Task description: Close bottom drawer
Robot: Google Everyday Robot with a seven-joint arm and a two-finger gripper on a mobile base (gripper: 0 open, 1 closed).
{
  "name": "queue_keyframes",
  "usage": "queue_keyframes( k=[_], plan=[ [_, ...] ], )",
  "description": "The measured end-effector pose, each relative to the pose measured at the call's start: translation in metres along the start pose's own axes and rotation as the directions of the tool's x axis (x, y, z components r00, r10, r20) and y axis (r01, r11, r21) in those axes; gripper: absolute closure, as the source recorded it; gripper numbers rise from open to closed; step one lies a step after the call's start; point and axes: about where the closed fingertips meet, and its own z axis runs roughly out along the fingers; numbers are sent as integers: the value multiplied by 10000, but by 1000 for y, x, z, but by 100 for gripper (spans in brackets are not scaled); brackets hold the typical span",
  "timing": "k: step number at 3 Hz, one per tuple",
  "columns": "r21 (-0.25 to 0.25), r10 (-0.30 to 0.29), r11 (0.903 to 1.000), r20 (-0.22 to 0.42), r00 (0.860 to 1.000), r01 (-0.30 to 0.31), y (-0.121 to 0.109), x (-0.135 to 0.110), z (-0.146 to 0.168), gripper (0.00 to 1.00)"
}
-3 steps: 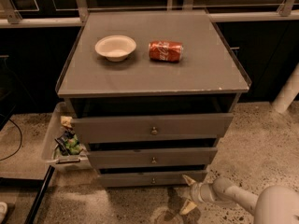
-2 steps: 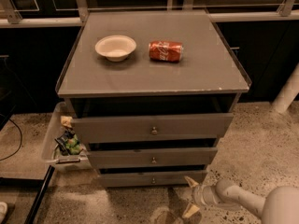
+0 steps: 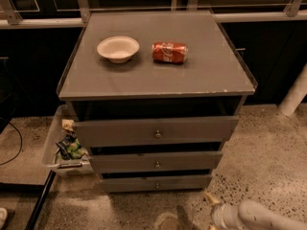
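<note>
Three grey drawers step down the front of the chest (image 3: 158, 75). The bottom drawer (image 3: 157, 183), the slimmest, sits lowest on it with a dark gap showing above its front. The gripper (image 3: 214, 211) has drawn back from where it was a second ago and now hangs low, right of the chest's foot and apart from that drawer. It is open, not clenched. The drawer front has not shifted, so the push is probably either finished or not yet made.
</note>
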Motion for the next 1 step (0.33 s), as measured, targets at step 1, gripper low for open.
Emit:
queue_keyframes(
  k=[1],
  plan=[
    [-591,53,9982,167,9998,-43,38,-12,2,0]
  ],
)
